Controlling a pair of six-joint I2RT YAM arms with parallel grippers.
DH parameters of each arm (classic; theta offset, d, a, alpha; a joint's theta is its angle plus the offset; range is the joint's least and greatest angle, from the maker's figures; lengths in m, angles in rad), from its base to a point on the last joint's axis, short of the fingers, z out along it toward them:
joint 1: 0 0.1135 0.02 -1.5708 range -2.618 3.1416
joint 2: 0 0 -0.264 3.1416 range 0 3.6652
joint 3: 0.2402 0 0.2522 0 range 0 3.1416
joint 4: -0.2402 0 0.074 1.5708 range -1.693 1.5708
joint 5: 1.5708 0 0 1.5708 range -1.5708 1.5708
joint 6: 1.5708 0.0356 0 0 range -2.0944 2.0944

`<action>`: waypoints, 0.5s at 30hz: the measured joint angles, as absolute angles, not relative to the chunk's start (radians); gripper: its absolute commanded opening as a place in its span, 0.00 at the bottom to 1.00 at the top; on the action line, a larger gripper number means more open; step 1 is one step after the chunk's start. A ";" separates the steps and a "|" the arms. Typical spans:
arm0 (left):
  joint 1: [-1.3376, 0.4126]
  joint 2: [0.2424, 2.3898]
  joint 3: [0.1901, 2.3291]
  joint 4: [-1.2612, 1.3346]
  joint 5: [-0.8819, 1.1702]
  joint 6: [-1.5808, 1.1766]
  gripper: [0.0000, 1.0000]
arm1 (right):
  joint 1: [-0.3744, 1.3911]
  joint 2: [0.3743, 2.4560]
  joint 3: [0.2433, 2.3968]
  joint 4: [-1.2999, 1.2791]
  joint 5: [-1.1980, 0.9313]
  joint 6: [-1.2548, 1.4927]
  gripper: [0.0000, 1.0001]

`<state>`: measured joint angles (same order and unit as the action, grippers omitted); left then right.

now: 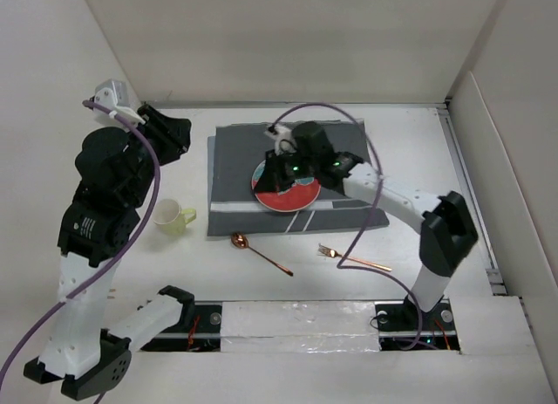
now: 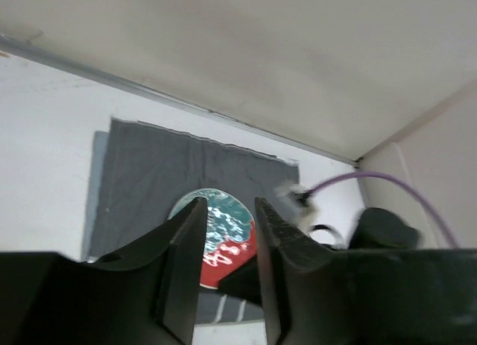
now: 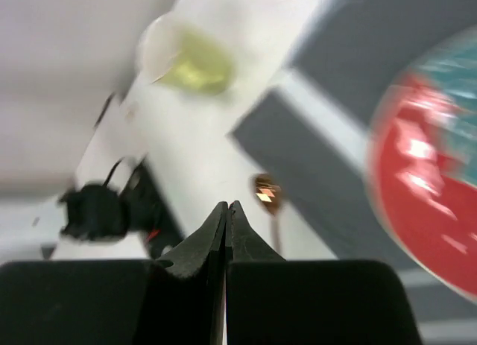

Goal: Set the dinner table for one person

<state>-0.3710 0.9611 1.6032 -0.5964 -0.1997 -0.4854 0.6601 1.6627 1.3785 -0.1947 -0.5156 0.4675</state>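
Right jaws, on the right arm point(image 1: 410, 203), are pressed flat together with nothing between the fingers point(image 3: 246, 248). They are poised above the left edge of the round red-and-teal plate point(image 1: 283, 199). Left jaws, on the raised left arm point(image 1: 113, 181), stand a narrow gap apart, their fingers point(image 2: 182, 263) gripping nothing. They are held high off to the left, looking down across the scene.

The large matte white tabletop point(image 1: 200, 264), walled by white panels, spreads under everything. On its middle lies a dark grey rectangular cloth placemat with white stripes point(image 1: 235, 168), and the plate rests on that, towards its near edge. A pale yellow-green cup with a handle point(image 1: 174, 217) stands on the bare tabletop just left of the placemat. A copper-coloured metal spoon point(image 1: 260, 252) and a copper-coloured metal fork point(image 1: 353, 257) lie near the placemat's near edge, apart from each other. A purple cable point(image 1: 370, 203) loops over the right arm.
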 measured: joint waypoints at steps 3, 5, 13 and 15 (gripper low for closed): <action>-0.371 0.907 1.556 -0.591 -0.169 -0.526 0.35 | 0.802 1.834 1.526 -0.205 -0.587 0.410 0.40; -0.371 0.873 1.528 -0.587 -0.154 -0.548 0.35 | 0.849 1.931 1.612 -0.202 -0.604 0.369 0.51; -0.371 0.825 1.514 -0.603 -0.139 -0.568 0.35 | 0.956 2.191 1.878 -0.267 -0.577 0.240 0.74; -0.371 0.825 1.514 -0.606 -0.132 -0.571 0.34 | 0.971 2.233 1.926 -0.281 -0.551 0.219 0.76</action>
